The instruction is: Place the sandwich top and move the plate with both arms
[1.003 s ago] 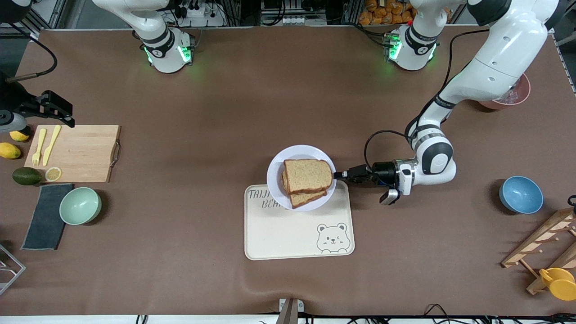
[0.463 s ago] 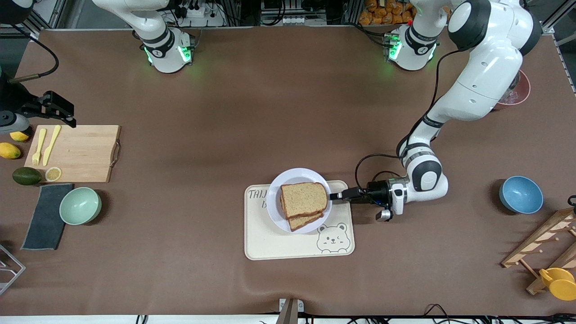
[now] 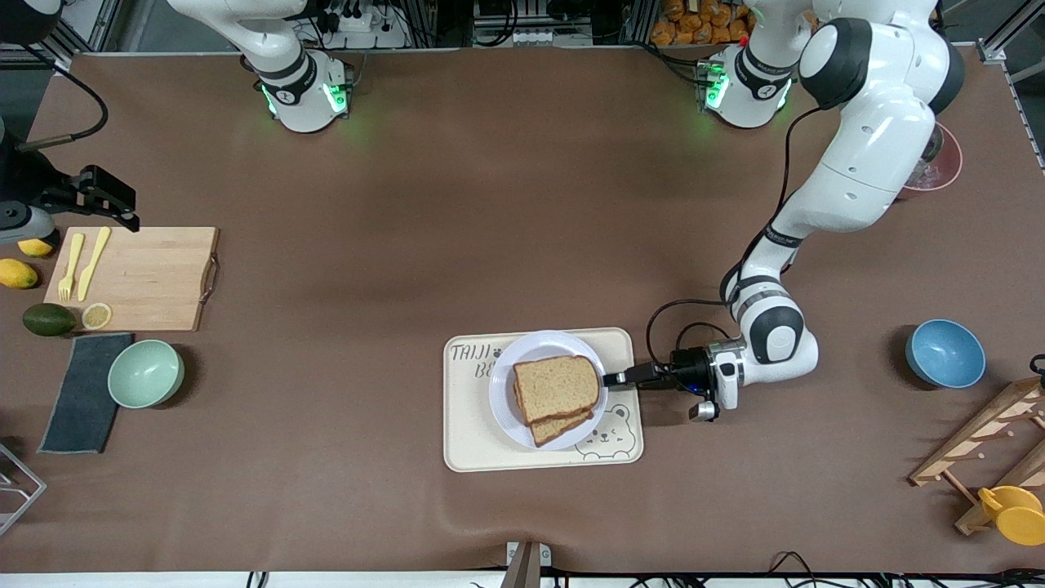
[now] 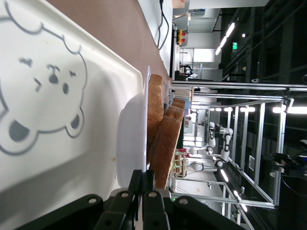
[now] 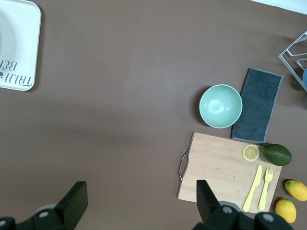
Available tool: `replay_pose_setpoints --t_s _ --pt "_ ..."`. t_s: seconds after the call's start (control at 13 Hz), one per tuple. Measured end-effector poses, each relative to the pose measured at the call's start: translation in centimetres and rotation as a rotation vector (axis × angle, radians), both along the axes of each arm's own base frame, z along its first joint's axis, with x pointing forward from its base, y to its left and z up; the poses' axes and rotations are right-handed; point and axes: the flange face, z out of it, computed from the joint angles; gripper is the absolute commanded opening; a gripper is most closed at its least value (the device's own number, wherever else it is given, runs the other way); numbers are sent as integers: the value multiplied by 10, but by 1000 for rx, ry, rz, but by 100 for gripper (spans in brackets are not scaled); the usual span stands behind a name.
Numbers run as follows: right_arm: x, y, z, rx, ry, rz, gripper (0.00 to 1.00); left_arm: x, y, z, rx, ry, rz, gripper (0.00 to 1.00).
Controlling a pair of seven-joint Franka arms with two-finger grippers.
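Front view gives me one lavender-white plate (image 3: 506, 398) carrying two stacked slices: the sandwich top (image 3: 557, 386) lies on a lower bread slice (image 3: 563, 426). I see the plate over the cream bear-printed tray (image 3: 490, 449); whether it rests on the tray I cannot tell. My left gripper (image 3: 611, 378) is pinching the plate's rim at the edge toward the left arm's end, fingers pressed together on it. My right gripper (image 3: 114, 208) waits over the table just beside the cutting board (image 3: 155, 278), fingers spread wide with nothing between them. I count three bowls: one mint bowl (image 3: 146, 373), one blue bowl (image 3: 944, 353), one pink bowl (image 3: 939, 167). On the board are one fork (image 3: 68, 266), one knife (image 3: 94, 261) and one lemon slice (image 3: 96, 315)
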Motion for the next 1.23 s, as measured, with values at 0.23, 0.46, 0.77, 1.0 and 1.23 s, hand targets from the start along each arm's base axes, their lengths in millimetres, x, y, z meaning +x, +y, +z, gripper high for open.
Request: replay_pose_setpoints --t_s 0.23,0.46,0.77,1.0,1.23 --pt "0 2 0 0 0 3 100 7 -4 -7 34 -7 9 0" --pt "0 2 0 0 0 3 100 10 -4 -12 52 -10 24 23" --pt "0 2 0 0 0 3 100 12 -3 -11 54 -14 27 100" --pt "0 2 0 0 1 2 100 15 -1 -9 53 -20 31 100" --pt "0 2 0 0 1 2 100 23 -1 6 48 -44 37 100"
